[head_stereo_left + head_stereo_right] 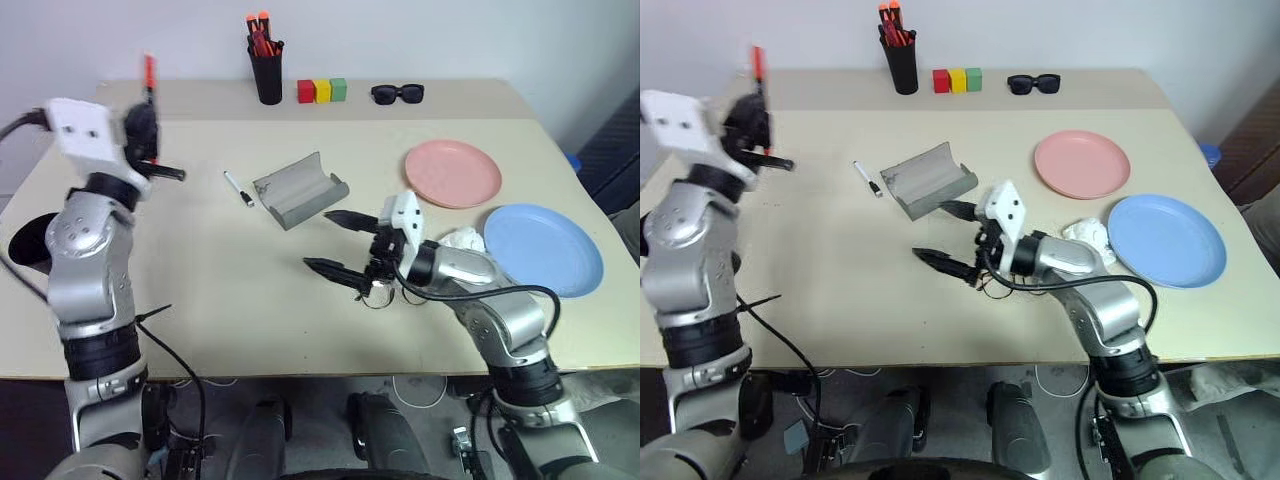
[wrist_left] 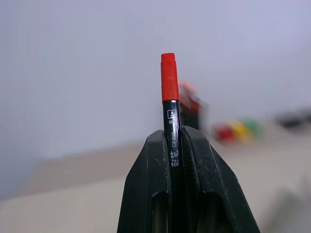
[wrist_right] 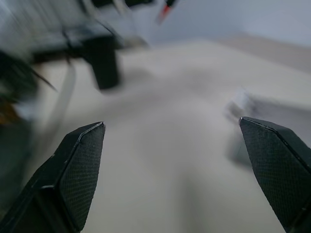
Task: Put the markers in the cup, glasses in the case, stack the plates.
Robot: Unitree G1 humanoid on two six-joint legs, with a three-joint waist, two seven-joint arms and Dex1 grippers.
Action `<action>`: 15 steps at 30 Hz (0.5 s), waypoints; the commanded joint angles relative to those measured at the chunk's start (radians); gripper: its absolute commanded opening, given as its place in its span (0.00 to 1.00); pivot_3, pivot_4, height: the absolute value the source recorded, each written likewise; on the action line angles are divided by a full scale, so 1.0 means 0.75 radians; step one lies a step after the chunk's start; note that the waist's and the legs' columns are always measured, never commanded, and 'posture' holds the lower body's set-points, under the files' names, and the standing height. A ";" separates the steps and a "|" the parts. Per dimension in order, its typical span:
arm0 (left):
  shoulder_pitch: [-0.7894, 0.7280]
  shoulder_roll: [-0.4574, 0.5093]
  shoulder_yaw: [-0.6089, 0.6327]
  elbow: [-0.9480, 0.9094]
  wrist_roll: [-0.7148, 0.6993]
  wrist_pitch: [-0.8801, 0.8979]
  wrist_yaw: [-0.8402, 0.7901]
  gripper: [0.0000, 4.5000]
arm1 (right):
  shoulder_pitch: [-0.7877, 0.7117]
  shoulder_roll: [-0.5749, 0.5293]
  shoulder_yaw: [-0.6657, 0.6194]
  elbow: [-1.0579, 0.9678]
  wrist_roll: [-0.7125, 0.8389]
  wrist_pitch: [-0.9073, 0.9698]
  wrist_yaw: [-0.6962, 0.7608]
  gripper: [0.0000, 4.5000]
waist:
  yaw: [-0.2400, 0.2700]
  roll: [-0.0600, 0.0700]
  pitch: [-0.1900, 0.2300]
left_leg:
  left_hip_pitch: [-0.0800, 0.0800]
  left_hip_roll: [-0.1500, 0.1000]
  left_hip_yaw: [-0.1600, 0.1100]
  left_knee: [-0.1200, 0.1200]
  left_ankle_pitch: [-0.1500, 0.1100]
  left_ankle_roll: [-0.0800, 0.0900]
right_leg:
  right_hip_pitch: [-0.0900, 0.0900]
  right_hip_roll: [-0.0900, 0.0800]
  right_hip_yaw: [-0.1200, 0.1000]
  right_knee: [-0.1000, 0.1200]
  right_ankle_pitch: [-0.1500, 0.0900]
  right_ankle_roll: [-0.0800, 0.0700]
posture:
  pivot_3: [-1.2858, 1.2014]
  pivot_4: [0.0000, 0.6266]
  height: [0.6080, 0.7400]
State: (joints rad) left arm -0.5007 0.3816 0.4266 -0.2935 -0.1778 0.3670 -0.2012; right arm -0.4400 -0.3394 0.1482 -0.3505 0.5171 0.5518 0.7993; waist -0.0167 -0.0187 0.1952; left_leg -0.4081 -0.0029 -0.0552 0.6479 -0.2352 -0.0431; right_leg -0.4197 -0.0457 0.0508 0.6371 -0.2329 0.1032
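Observation:
My left gripper [image 2: 173,138] is raised at the table's left side, shut on the red-orange marker [image 2: 169,77], which stands upright between its fingers. The white marker [image 1: 238,188] lies on the table left of the open grey case [image 1: 300,188]. The black cup [image 1: 24,242] sits at the far left, partly hidden behind my left arm. Near the middle of the table, my right gripper [image 1: 320,240] is open, pointing left, with nothing between its fingers. The wire-framed glasses [image 1: 381,297] lie just beneath that hand, mostly hidden. The pink plate [image 1: 452,172] and blue plate [image 1: 545,248] lie side by side at the right.
A black pen holder [image 1: 266,70] with orange-capped pens, three coloured blocks [image 1: 322,91] and black sunglasses [image 1: 398,94] line the back edge. A crumpled white thing [image 1: 462,240] lies between my right arm and the blue plate.

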 commanded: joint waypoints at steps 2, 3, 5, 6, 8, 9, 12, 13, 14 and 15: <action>0.152 -0.019 0.188 -0.217 0.143 -0.168 0.250 0.01 | -0.051 0.059 0.031 -0.022 0.063 0.004 0.019 1.00 | 0.000 -0.001 0.000 | 0.000 0.000 0.001 0.000 0.000 0.000 | 0.000 -0.001 0.000 -0.001 0.000 0.000 | 0.52 0.24 1.00; 0.188 -0.028 0.214 -0.241 0.166 -0.184 0.292 0.01 | -0.060 0.067 0.040 -0.009 0.060 0.001 0.022 1.00 | 0.003 -0.001 -0.001 | 0.000 0.000 0.001 0.000 0.000 0.000 | 0.000 -0.001 0.000 -0.002 0.000 0.000 | 0.52 0.24 1.00; 0.258 -0.049 0.253 -0.274 0.197 -0.212 0.350 0.01 | -0.078 0.081 0.050 0.018 0.053 -0.005 0.027 1.00 | 0.007 -0.002 -0.001 | 0.000 -0.001 0.000 0.000 0.000 0.000 | 0.001 -0.001 -0.001 -0.002 0.000 0.000 | 0.52 0.24 1.00; 0.295 -0.059 0.265 -0.284 0.210 -0.225 0.368 0.01 | -0.085 0.086 0.053 0.031 0.051 -0.009 0.031 1.00 | 0.008 -0.003 -0.002 | 0.000 -0.001 0.000 0.000 0.000 0.000 | 0.001 -0.001 -0.001 -0.002 0.000 0.000 | 0.52 0.24 1.00; 0.375 -0.088 0.292 -0.288 0.229 -0.259 0.403 0.01 | -0.099 0.092 0.055 0.049 0.055 -0.013 0.045 1.00 | 0.007 -0.003 -0.002 | 0.001 -0.001 0.000 0.000 0.000 0.000 | 0.003 -0.001 -0.001 -0.003 0.000 0.000 | 0.52 0.24 1.00; 0.401 -0.104 0.307 -0.286 0.222 -0.270 0.420 0.01 | -0.107 0.095 0.052 0.055 0.061 -0.010 0.051 1.00 | 0.007 -0.003 -0.002 | 0.002 -0.001 0.000 0.000 0.000 0.000 | 0.005 -0.001 -0.001 -0.004 0.000 -0.001 | 0.52 0.24 1.00; 0.439 -0.126 0.323 -0.266 0.201 -0.304 0.448 0.01 | -0.120 0.099 0.044 0.062 0.077 0.000 0.063 1.00 | 0.005 -0.004 -0.003 | 0.002 -0.001 -0.001 0.000 0.000 0.000 | 0.005 0.000 -0.002 -0.005 0.000 -0.001 | 0.52 0.24 1.00; 0.443 -0.126 0.321 -0.243 0.195 -0.324 0.450 0.01 | -0.119 0.097 0.045 0.060 0.081 0.004 0.067 1.00 | 0.006 -0.004 -0.003 | 0.002 0.000 -0.001 0.000 0.000 0.000 | 0.005 0.000 -0.002 -0.005 0.000 -0.001 | 0.52 0.24 1.00; 0.442 -0.122 0.319 -0.219 0.188 -0.342 0.449 0.01 | -0.118 0.095 0.047 0.056 0.083 0.008 0.069 1.00 | 0.006 -0.004 -0.003 | 0.002 0.000 -0.001 0.000 0.000 0.000 | 0.005 0.000 -0.003 -0.005 0.000 -0.001 | 0.52 0.24 1.00; 0.438 -0.115 0.316 -0.194 0.182 -0.359 0.447 0.01 | -0.115 0.093 0.050 0.054 0.084 0.010 0.070 1.00 | 0.005 -0.004 -0.003 | 0.002 -0.001 -0.001 0.000 0.000 0.000 | 0.005 0.000 -0.002 -0.005 0.000 -0.001 | 0.52 0.24 1.00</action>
State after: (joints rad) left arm -0.1639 0.2774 0.6512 -0.4449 -0.0332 0.1336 0.1304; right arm -0.5113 -0.2749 0.1918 -0.2861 0.5582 0.5613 0.8437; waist -0.0128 -0.0217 0.1932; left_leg -0.4067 -0.0033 -0.0560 0.6480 -0.2351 -0.0435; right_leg -0.4155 -0.0456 0.0490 0.6334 -0.2331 0.1026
